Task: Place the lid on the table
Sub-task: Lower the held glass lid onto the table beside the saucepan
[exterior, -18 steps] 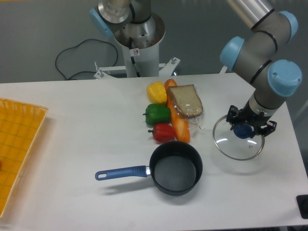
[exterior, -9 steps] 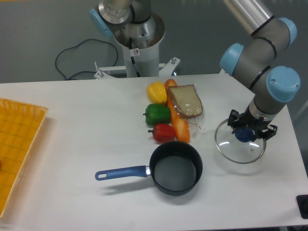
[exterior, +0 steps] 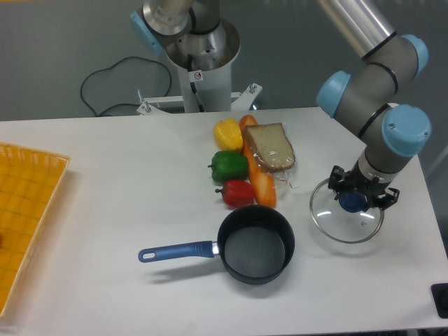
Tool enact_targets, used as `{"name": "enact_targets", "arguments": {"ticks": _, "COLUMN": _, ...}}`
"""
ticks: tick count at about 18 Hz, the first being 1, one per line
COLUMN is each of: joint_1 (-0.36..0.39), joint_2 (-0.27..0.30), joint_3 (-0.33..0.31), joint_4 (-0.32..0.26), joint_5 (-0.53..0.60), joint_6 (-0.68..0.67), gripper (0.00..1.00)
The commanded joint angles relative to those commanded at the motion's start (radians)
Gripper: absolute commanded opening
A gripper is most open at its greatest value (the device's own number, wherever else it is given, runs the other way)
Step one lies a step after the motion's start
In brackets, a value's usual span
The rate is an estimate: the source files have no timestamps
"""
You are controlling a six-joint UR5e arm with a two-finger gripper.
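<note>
**Lid at right edge of table, gripper on knob**

Pinching the blue knob of the lid [exterior: 347, 212] with the gripper [exterior: 353, 202], jaws closed on it. Held in the air near the right edge of the table [exterior: 126, 175], lid apparently flat; no contact with the surface yet. Held just right of the saucepan [exterior: 255, 243], below the bread [exterior: 269, 148].

Lid [exterior: 346, 217] held above the table [exterior: 126, 182] near its right edge, under the gripper [exterior: 357, 199]; saucepan [exterior: 255, 245] left of the lid, handle pointing left; peppers [exterior: 229, 166], carrot [exterior: 260, 180] and bread [exterior: 269, 148] behind the saucepan; tray [exterior: 28, 217] at the far left edge.
</note>
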State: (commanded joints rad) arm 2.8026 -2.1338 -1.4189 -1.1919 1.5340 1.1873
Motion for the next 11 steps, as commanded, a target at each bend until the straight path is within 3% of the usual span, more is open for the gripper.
{"name": "enact_targets", "arguments": {"ticks": 3, "joint_1": 0.0, "joint_2": -0.009, "joint_3": 0.002, "joint_4": 0.009, "joint_5": -0.002, "joint_6": -0.002, "gripper": 0.56}}
{"name": "enact_targets", "arguments": {"ticks": 5, "joint_1": 0.0, "joint_2": -0.021, "joint_3": 0.003, "joint_4": 0.055, "joint_5": 0.0, "joint_6": 0.0, "gripper": 0.56}}
{"name": "enact_targets", "arguments": {"ticks": 11, "joint_1": 0.0, "joint_2": -0.023, "joint_3": 0.002, "joint_4": 0.06, "joint_5": 0.002, "joint_6": 0.002, "gripper": 0.56}}
